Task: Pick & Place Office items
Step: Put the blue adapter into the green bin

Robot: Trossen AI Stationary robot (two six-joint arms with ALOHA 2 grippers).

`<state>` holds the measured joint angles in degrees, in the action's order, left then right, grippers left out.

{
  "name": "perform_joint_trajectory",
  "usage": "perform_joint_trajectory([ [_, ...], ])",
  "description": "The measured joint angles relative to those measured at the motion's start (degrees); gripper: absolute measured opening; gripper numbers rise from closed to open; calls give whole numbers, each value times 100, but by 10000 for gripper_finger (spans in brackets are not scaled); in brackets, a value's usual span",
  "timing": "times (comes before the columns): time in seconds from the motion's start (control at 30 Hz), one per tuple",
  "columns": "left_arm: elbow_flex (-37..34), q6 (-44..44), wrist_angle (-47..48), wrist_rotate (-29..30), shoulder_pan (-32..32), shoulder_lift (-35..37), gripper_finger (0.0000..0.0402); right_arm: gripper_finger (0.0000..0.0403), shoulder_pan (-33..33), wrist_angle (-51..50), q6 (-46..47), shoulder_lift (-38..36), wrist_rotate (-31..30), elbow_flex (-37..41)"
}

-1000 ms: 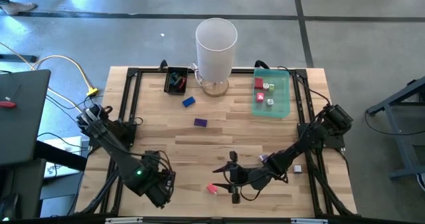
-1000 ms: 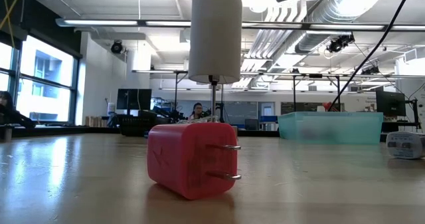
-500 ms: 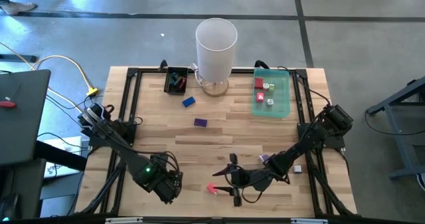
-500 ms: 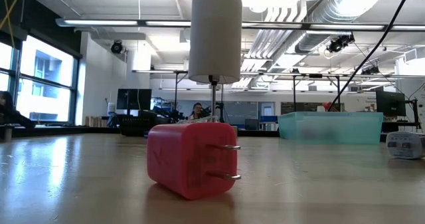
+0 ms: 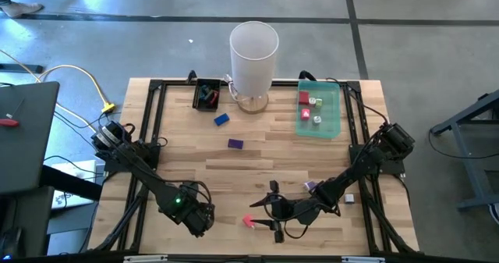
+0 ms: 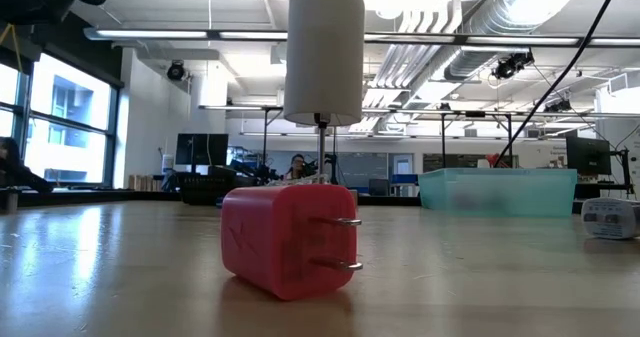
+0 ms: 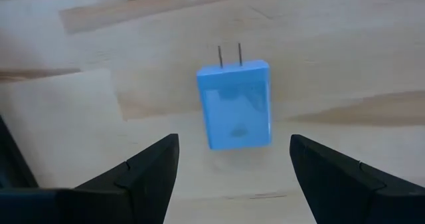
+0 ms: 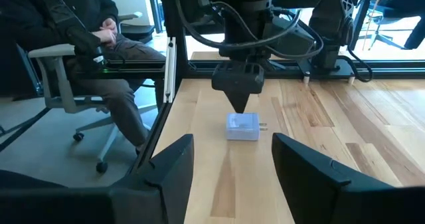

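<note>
A red plug adapter [image 5: 249, 222] lies on the wooden table near its front edge, its two prongs level [image 6: 345, 242]. My left gripper [image 5: 204, 216] is open just to the plug's left. In the left wrist view a light-blue plug [image 7: 234, 108] shows ahead of the two spread fingers [image 7: 232, 139], untouched. My right gripper [image 5: 274, 210] is open and empty just right of the plug. In the right wrist view its fingers [image 8: 232, 139] face the light-blue plug [image 8: 242, 125], with the left arm above it.
A blue piece [image 5: 221, 119] and a purple piece [image 5: 235, 143] lie mid-table. At the back stand a small black tray [image 5: 207, 94], a tall white cylinder [image 5: 253, 56] and a green tray [image 5: 331, 111] holding red pieces. A person [image 8: 86, 38] sits beyond the table's left edge.
My left gripper has moved toward the table's right edge, toward the red plug, and the arm now shows at the low view's top left. The plug and my right gripper have kept still.
</note>
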<state>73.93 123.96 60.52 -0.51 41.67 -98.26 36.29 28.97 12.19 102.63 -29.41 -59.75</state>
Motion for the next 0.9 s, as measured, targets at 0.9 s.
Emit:
perform_joint_trajectory([
  [0.9,-1034,-83,-1592,-23,0,19,275,192,0,62,1,0,151,0],
])
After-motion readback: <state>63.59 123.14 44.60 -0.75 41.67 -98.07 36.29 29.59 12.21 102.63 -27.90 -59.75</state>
